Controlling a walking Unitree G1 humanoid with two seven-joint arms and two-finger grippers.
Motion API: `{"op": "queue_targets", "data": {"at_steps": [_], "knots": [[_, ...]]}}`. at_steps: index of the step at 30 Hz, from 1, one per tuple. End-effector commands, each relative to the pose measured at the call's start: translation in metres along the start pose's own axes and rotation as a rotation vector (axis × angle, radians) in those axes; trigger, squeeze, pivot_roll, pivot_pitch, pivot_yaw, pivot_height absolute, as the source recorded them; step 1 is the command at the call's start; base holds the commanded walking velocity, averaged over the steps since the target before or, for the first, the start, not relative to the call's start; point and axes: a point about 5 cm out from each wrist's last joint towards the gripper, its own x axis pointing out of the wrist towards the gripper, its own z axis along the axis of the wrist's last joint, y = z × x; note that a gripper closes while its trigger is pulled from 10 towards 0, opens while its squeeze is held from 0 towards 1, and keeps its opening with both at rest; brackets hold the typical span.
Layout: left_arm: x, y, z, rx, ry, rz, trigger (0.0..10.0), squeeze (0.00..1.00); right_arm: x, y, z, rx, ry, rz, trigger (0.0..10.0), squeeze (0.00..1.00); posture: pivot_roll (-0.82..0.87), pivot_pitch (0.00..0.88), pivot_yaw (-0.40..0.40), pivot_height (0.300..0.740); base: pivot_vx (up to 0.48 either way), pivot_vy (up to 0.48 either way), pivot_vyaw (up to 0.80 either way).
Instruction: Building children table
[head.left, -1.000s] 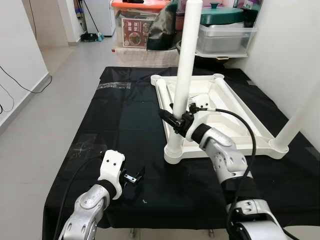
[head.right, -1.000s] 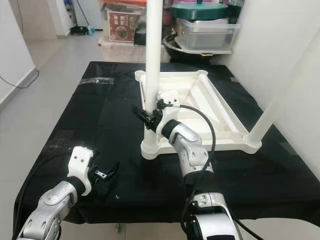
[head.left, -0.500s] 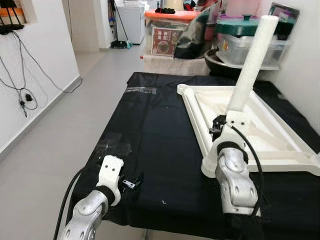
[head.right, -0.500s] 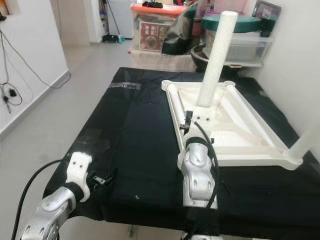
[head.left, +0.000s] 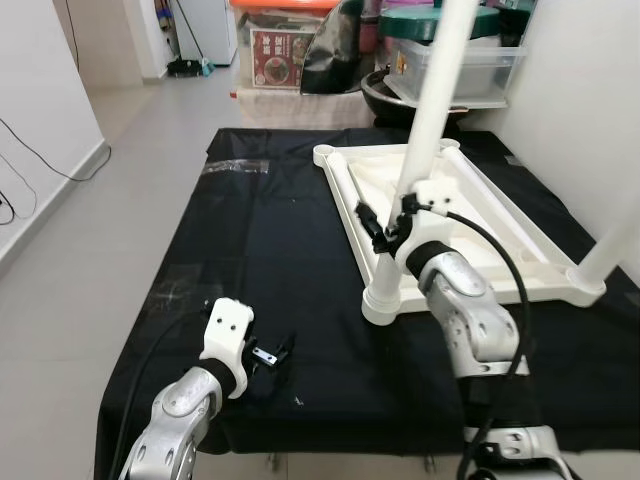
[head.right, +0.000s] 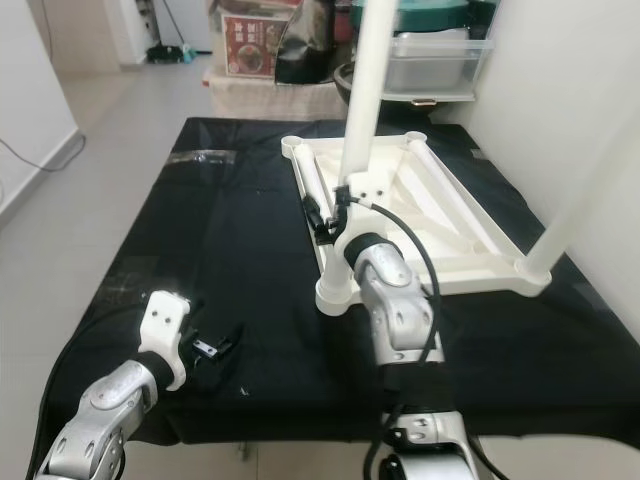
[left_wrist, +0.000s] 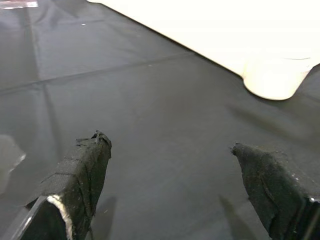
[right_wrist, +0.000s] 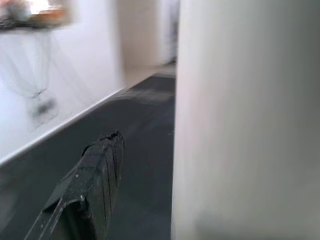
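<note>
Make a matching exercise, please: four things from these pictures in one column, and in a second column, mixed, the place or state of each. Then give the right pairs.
Things
1. left gripper
2. right gripper
3. white tabletop
4. black cloth

Places or states
A. lies upside down on the cloth
B. open, low over the near left of the cloth, holding nothing
C. at the lower part of the upright white leg
D. covers the work surface

Pairs: 1-B, 2-C, 3-A, 4-D
</note>
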Motion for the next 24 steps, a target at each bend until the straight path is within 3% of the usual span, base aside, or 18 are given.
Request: {"op": "queue_targets", "data": {"at_steps": [1, 3, 4, 5, 6, 8, 9, 11, 12, 13, 14, 15, 16, 18, 20, 21, 23, 24], "knots": [[-0.001, 0.001, -0.003, -0.004, 0.009, 0.008, 10.0, 0.0, 0.004, 0.007, -0.003, 0.01, 0.005, 0.126, 10.0, 0.0, 0.04, 0.0, -0.074, 0.74, 0.0, 0.0, 0.0], [-0.001, 0.001, -0.003, -0.004, 0.009, 0.008, 10.0, 0.0, 0.004, 0.007, -0.003, 0.01, 0.005, 0.126, 10.0, 0.0, 0.04, 0.0, -0.074, 0.74, 0.0, 0.0, 0.0], [-0.001, 0.002, -0.002, -0.004, 0.008, 0.011, 10.0, 0.0, 0.006, 0.012, -0.003, 0.005, 0.005, 0.215, 10.0, 0.0, 0.04, 0.0, -0.075, 0.74, 0.0, 0.0, 0.0], [-0.001, 0.002, -0.002, -0.004, 0.008, 0.011, 10.0, 0.0, 0.006, 0.012, -0.003, 0.005, 0.005, 0.215, 10.0, 0.0, 0.04, 0.0, -0.075, 0.74, 0.0, 0.0, 0.0], [-0.001, 0.001, -0.002, -0.004, 0.007, 0.01, 10.0, 0.0, 0.011, 0.023, -0.008, 0.006, 0.012, 0.31, 9.3, 0.0, 0.05, 0.0, -0.073, 0.74, 0.0, 0.0, 0.0], [-0.001, 0.001, -0.002, -0.004, 0.007, 0.01, 10.0, 0.0, 0.011, 0.023, -0.008, 0.006, 0.012, 0.31, 9.3, 0.0, 0.05, 0.0, -0.073, 0.74, 0.0, 0.0, 0.0], [0.0, 0.0, -0.002, -0.002, 0.008, 0.006, 10.0, 0.0, 0.017, 0.033, -0.012, 0.021, 0.014, 0.368, 0.0, 0.0, 0.06, 0.0, -0.083, 0.74, 0.0, 0.0, 0.0], [0.0, 0.001, -0.001, -0.001, 0.004, 0.009, 10.0, 0.0, 0.024, 0.039, -0.013, 0.05, -0.005, 0.335, 0.0, 0.0, 0.07, 0.0, -0.082, 0.74, 0.0, 0.0, 0.0], [-0.001, 0.002, 0.0, 0.001, 0.004, 0.012, 10.0, 0.0, 0.032, 0.035, -0.017, 0.036, 0.016, 0.17, 0.0, 0.0, 0.06, 0.0, -0.079, 0.74, 0.0, 0.0, 0.0], [-0.001, 0.002, 0.0, 0.001, 0.004, 0.012, 10.0, 0.0, 0.032, 0.035, -0.017, 0.036, 0.016, 0.17, 0.0, 0.0, 0.06, 0.0, -0.079, 0.74, 0.0, 0.0, 0.0], [-0.002, 0.003, 0.0, 0.002, 0.003, 0.015, 10.0, 0.0, 0.035, 0.03, -0.019, 0.021, 0.027, 0.057, 0.0, 0.0, 0.06, 0.0, -0.079, 0.74, 0.0, 0.0, 0.0], [-0.002, 0.003, 0.0, 0.002, 0.003, 0.015, 10.0, 0.0, 0.035, 0.03, -0.019, 0.021, 0.027, 0.057, 0.0, 0.0, 0.06, 0.0, -0.079, 0.74, 0.0, 0.0, 0.0], [-0.005, 0.003, -0.004, 0.001, 0.015, 0.015, 10.0, 0.0, 0.021, -0.008, -0.04, 0.034, 0.167, -0.441, 0.0, 0.0, 0.05, 0.0, -0.071, 0.74, 0.0, 0.0, 0.0], [-0.005, 0.003, -0.004, 0.001, 0.015, 0.015, 10.0, 0.0, 0.021, -0.008, -0.04, 0.034, 0.167, -0.441, 0.0, 0.0, 0.05, 0.0, -0.071, 0.74, 0.0, 0.0, 0.0], [-0.007, 0.001, -0.006, -0.004, 0.021, 0.01, 10.0, 0.0, -0.006, -0.029, -0.056, 0.035, 0.245, -0.739, 0.0, 0.0, 0.05, 0.0, -0.068, 0.74, 0.0, 0.0, 0.0], [-0.007, 0.001, -0.006, -0.004, 0.021, 0.01, 10.0, 0.0, -0.006, -0.029, -0.056, 0.035, 0.245, -0.739, 0.0, 0.0, 0.05, 0.0, -0.068, 0.74, 0.0, 0.0, 0.0], [-0.004, 0.0, -0.004, -0.004, 0.019, 0.004, 10.0, 0.0, -0.039, -0.023, -0.061, -0.028, 0.234, -0.867, 0.0, 0.0, 0.03, 0.0, -0.067, 0.74, 0.0, 0.0, 0.0], [-0.004, 0.0, -0.004, -0.004, 0.019, 0.004, 10.0, 0.0, -0.039, -0.023, -0.061, -0.028, 0.234, -0.867, 0.0, 0.0, 0.03, 0.0, -0.067, 0.74, 0.0, 0.0, 0.0]]}}
